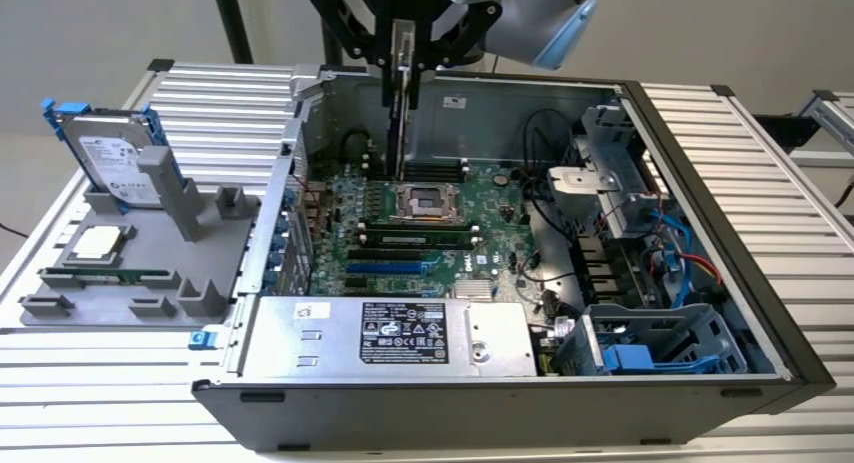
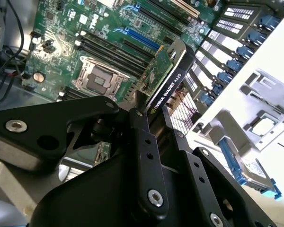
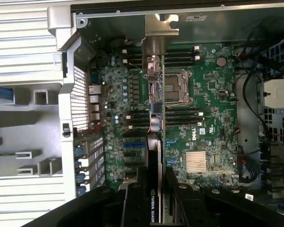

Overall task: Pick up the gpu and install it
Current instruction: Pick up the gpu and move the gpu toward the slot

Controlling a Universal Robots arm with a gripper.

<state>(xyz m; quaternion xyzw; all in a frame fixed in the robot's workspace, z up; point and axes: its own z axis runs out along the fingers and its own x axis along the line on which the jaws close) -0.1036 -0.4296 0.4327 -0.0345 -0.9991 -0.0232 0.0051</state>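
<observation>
Exterior view, read from its left to its right. On the bench [image 1: 107, 383] the grey fixture tray [image 1: 147, 248] is carrying the hard drive [image 1: 114, 158] in its blue frame and the memory stick [image 1: 107, 277], both well apart from the work. Next comes the open computer case [image 1: 507, 413], and over its rear half I am holding the pincer [image 1: 400, 53], closed on the gpu [image 1: 398, 123]. The card is hanging edge-on and upright above the motherboard [image 1: 441, 248], near the processor socket [image 1: 424, 198]. In the second wrist view the fingers [image 2: 142, 137] are clamping the black shroud and the green board from either side, and in the first the silver bracket is pointing away from the pincer [image 2: 154, 111], toward the case's far side wall. In the first wrist view the gpu [image 3: 153, 156] is lying in line between the rear panel and the socket, with the expansion slots [image 3: 135, 144] just beside that line. I cannot tell how high the bracket is standing off the board. I am judging the pick-up as finished and the carry into the case as the step in hand, with the card not yet seated. Seating calls for the connector edge to face a slot squarely and the bracket to meet the rear openings [image 1: 287, 233], with the cables [image 1: 627, 233] on the right kept clear.
</observation>
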